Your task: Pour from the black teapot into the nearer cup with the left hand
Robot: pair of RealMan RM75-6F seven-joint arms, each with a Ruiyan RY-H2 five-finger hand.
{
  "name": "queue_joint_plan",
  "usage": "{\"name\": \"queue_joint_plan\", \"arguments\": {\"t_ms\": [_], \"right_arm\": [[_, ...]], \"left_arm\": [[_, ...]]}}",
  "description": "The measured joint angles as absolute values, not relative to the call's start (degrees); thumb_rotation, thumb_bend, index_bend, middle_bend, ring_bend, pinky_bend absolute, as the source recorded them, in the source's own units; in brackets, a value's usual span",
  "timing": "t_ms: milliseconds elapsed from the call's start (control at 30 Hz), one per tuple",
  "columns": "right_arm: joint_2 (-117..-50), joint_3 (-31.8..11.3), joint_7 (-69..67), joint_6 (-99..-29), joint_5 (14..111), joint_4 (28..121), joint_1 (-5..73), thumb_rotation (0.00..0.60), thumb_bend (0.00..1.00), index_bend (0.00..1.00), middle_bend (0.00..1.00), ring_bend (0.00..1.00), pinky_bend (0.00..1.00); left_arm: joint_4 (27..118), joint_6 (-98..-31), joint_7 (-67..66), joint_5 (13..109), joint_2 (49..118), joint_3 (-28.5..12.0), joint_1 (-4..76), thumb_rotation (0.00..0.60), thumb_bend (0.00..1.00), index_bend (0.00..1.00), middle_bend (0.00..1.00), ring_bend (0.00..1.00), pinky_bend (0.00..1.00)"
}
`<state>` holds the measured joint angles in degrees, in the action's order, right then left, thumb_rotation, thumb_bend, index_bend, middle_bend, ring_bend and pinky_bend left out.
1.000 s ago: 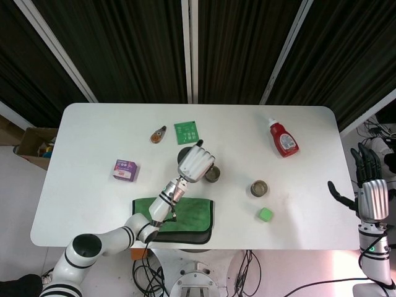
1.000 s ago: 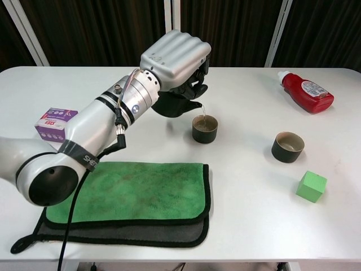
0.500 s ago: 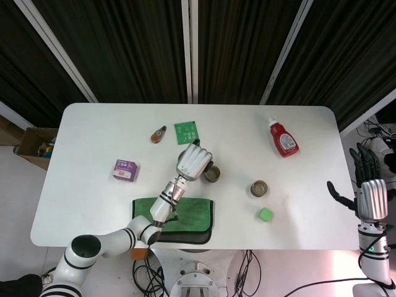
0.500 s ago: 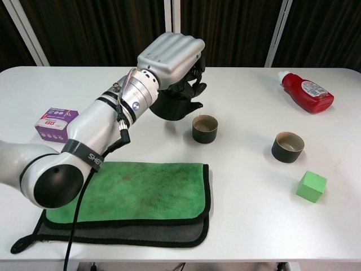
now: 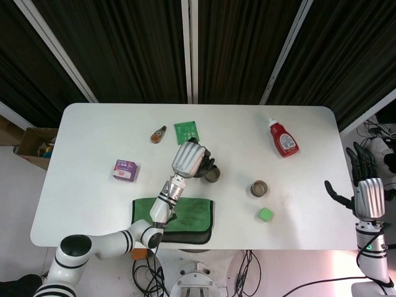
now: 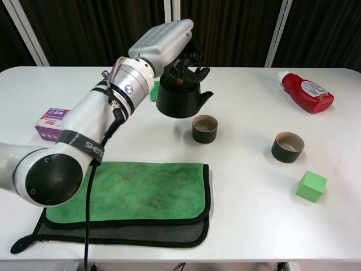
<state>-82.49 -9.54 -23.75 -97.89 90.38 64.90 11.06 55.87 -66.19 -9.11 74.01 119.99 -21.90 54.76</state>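
Black teapot point(image 6: 179, 100), gripped from above by the left hand point(image 6: 163, 44), now sits level in the air with its spout clear of the nearer cup point(image 6: 205, 129); a second ago it was tipped and a thin stream ran into that cup. The return to upright suggests the pour is finished and the pot is ready to be set down on the white table point(image 6: 248, 214). Farther right stands the other cup point(image 6: 287, 147). The right hand point(image 5: 369, 193) hangs off the table edge, fingers spread, holding nothing.
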Motion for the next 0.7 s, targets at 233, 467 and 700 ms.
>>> {"name": "queue_joint_plan", "arguments": {"t_ms": [233, 467, 700], "right_arm": [[-82.89, -9.14, -22.94, -97.46, 90.78, 65.19, 11.37, 0.6, 0.23, 0.0, 0.0, 0.0, 0.0], [-83.09, -8.87, -22.03, -97.13, 91.06, 65.6, 11.62, 0.6, 0.23, 0.0, 0.0, 0.0, 0.0], [-82.93, -8.64, -21.07, -96.96, 91.36, 66.46, 11.76, 0.6, 0.23, 0.0, 0.0, 0.0, 0.0]], "left_arm": [[58.5, -67.36, -5.82, 71.72, 116.97, -21.76, 49.94, 0.6, 0.4, 1.0, 1.0, 1.0, 0.45], [55.64, -69.7, -0.78, 71.97, 116.98, -19.99, 46.62, 0.6, 0.4, 1.0, 1.0, 1.0, 0.45], [49.75, -70.78, 2.56, 73.42, 118.96, -17.8, 45.04, 0.6, 0.4, 1.0, 1.0, 1.0, 0.45]]}}
